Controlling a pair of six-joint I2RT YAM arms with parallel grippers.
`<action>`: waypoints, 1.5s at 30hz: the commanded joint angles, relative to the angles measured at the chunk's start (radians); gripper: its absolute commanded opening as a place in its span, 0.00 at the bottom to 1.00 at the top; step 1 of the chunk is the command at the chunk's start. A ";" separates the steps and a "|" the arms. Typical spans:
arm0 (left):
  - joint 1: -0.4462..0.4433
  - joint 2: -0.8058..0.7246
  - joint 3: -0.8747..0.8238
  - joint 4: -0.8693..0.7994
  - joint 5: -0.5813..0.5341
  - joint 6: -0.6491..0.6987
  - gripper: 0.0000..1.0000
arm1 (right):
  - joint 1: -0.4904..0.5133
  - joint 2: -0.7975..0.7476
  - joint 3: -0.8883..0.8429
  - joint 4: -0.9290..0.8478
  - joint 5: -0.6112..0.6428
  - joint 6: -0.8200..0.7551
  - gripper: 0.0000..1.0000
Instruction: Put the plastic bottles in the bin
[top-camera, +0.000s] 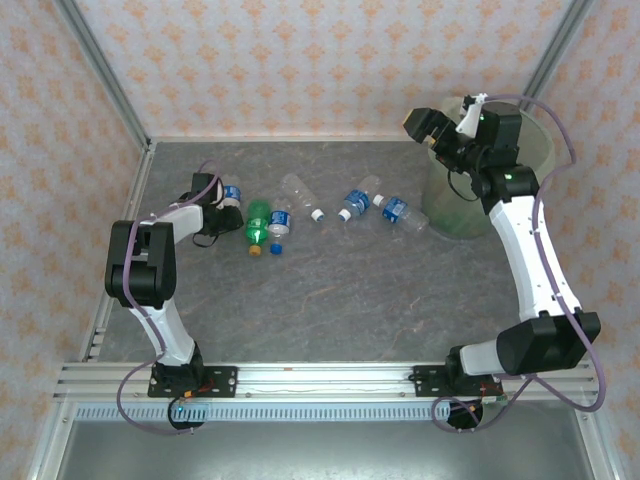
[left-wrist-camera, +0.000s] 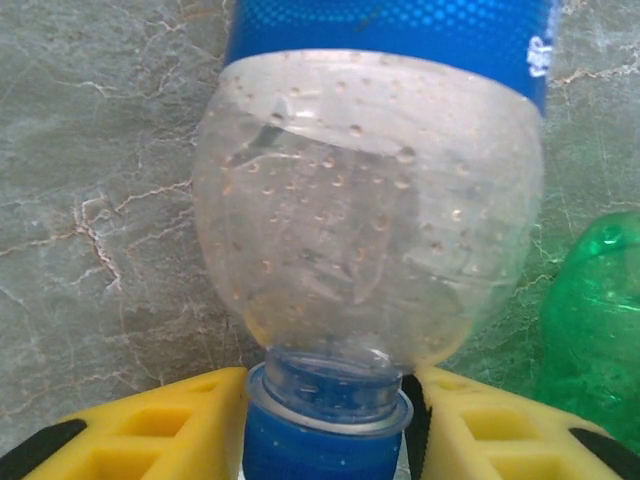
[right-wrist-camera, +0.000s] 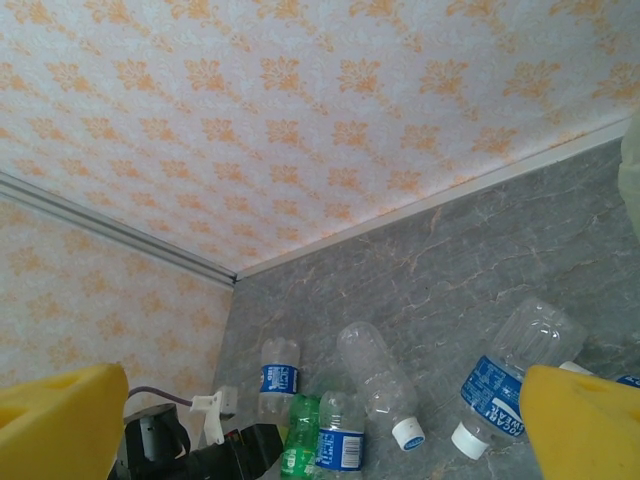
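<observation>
Several plastic bottles lie in a row across the grey table. My left gripper (top-camera: 224, 207) is closing on the blue cap and neck of a clear, blue-labelled bottle (top-camera: 233, 194). In the left wrist view its yellow fingers (left-wrist-camera: 150, 430) stand either side of that bottle's neck. Beside it lie a green bottle (top-camera: 258, 224) and a blue-labelled one (top-camera: 281, 221). Farther right lie a clear bottle (top-camera: 299, 190) and two more with blue labels (top-camera: 359, 198) (top-camera: 398, 211). The pale-green bin (top-camera: 452, 214) stands at the right. My right gripper (top-camera: 441, 131) hangs open and holds nothing above the bin's left rim.
Patterned walls close the table at the back and on both sides. In the right wrist view the open gripper (right-wrist-camera: 320, 440) looks down on the bottle row (right-wrist-camera: 378, 372) and the left arm's wrist (right-wrist-camera: 150, 440). Bare table lies between the bottles and the arm bases.
</observation>
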 joint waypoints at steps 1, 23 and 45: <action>-0.010 -0.008 0.023 -0.009 -0.008 0.011 0.38 | 0.005 -0.042 -0.002 0.017 -0.009 0.004 1.00; -0.147 -0.314 0.064 -0.009 -0.053 0.013 0.16 | 0.013 -0.061 0.001 0.057 -0.029 0.044 1.00; -0.594 -0.343 0.319 0.073 -0.046 0.037 0.16 | 0.035 -0.088 -0.033 0.138 -0.080 0.094 0.97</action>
